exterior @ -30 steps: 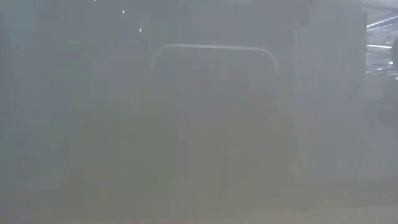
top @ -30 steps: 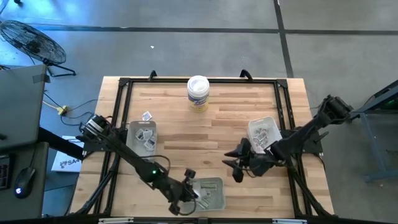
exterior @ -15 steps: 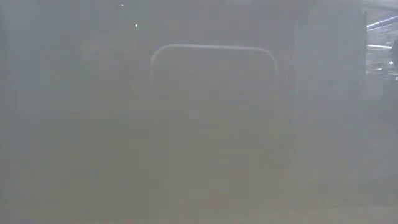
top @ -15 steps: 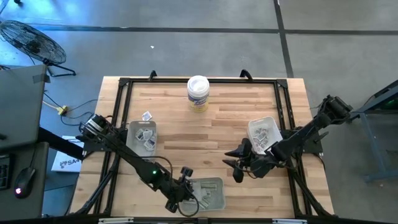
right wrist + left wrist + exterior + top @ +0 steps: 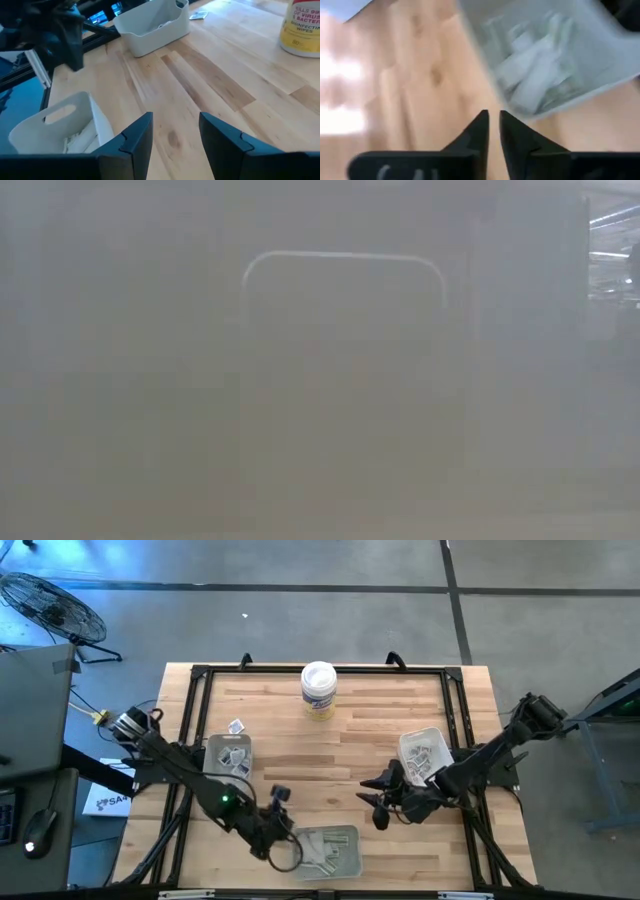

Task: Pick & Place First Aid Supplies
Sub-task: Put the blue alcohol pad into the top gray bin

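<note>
The first aid supplies lie sorted in three pale trays: square packets in the left tray (image 5: 228,754) and the right tray (image 5: 424,753), pale strip wrappers (image 5: 535,75) in the near tray (image 5: 345,832). One loose packet (image 5: 236,726) lies flat on the wood beyond the left tray. My left gripper (image 5: 282,838) is shut and empty, just left of the near tray, over bare wood (image 5: 492,116). My right gripper (image 5: 378,802) is open over bare table (image 5: 174,131), left of the right tray. The low view is fogged over.
A white tub of wipes (image 5: 318,690) stands near the middle of the far edge. A black frame (image 5: 196,690) runs around the tabletop. Bare wood spans the middle between the trays. The left arm (image 5: 60,35) shows beyond the near tray (image 5: 60,125) in the right wrist view.
My left gripper has drawn back from over the near tray's left edge toward the table's left and far side, and the whole left arm has swung with it. The right arm has kept still.
</note>
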Robot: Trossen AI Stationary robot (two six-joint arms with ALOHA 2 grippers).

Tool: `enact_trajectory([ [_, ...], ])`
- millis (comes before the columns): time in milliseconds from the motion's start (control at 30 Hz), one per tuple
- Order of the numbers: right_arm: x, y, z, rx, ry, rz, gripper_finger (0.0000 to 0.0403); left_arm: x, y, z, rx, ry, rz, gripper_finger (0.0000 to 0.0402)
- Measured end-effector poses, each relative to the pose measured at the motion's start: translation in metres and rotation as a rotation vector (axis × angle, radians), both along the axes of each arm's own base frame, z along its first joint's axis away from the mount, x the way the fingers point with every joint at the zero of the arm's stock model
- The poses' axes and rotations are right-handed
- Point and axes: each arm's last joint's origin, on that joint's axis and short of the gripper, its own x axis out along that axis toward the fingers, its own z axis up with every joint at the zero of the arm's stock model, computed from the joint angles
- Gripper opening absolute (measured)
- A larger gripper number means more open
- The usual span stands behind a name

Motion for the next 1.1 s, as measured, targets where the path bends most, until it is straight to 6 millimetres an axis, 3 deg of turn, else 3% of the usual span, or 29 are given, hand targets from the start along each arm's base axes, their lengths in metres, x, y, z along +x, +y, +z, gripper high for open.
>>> enact_trajectory([
  [167, 0.011, -0.018, -0.001, 0.039, 0.028, -0.007, 0.0154, -0.021, 0.027, -0.015, 0.095, -0.043, 0.137, 0.0004],
  [300, 0.021, -0.042, -0.002, 0.002, 0.060, -0.036, 0.0154, -0.034, 0.050, -0.030, 0.144, -0.112, 0.273, 0.0012],
  [567, 0.035, -0.100, -0.003, -0.072, 0.097, -0.212, 0.0154, -0.036, 0.086, -0.048, 0.018, -0.204, 0.276, 0.0013],
  [767, 0.036, -0.127, -0.005, -0.077, 0.123, -0.318, 0.0154, -0.033, 0.112, -0.046, -0.045, -0.205, 0.293, 0.0013],
  [1100, 0.032, -0.146, -0.009, -0.086, 0.189, -0.388, 0.0154, -0.051, 0.165, -0.032, -0.147, -0.312, 0.378, 0.0014],
])
